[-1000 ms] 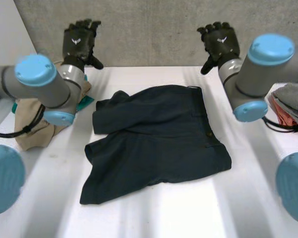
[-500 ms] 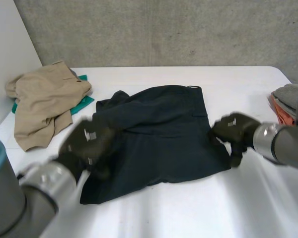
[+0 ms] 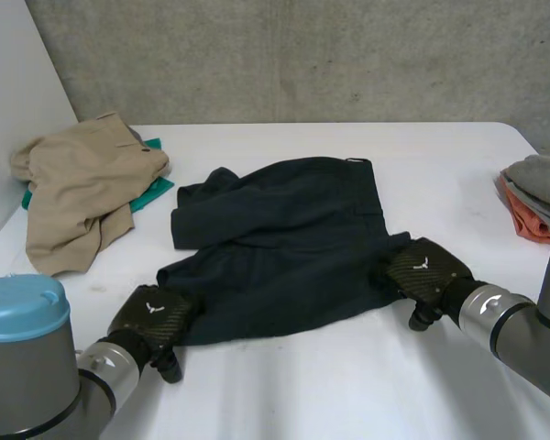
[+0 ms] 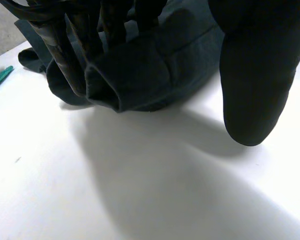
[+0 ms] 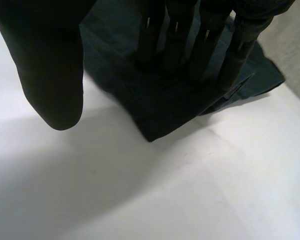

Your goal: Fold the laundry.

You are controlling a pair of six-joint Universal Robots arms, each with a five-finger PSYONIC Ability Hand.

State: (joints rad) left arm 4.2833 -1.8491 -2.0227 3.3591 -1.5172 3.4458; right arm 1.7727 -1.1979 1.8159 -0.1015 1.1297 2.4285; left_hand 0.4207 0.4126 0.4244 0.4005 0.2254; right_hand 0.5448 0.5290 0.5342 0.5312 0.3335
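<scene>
So the left hand (image 3: 151, 316) and right hand (image 3: 423, 270) are now down on the dark shorts (image 3: 284, 247), near corners, thumbs not pinching yet, so the fold's probably next.

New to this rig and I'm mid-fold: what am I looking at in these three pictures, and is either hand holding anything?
A two-armed robot with black hands. The head view looks down from behind the arms; each wrist view looks along one palm. On the white table lie dark shorts, a tan garment over green cloth, and a folded pile. The left hand is on the shorts' near left corner, the right hand on the near right one. Fingers press the cloth, thumbs apart: nothing is gripped.
</scene>
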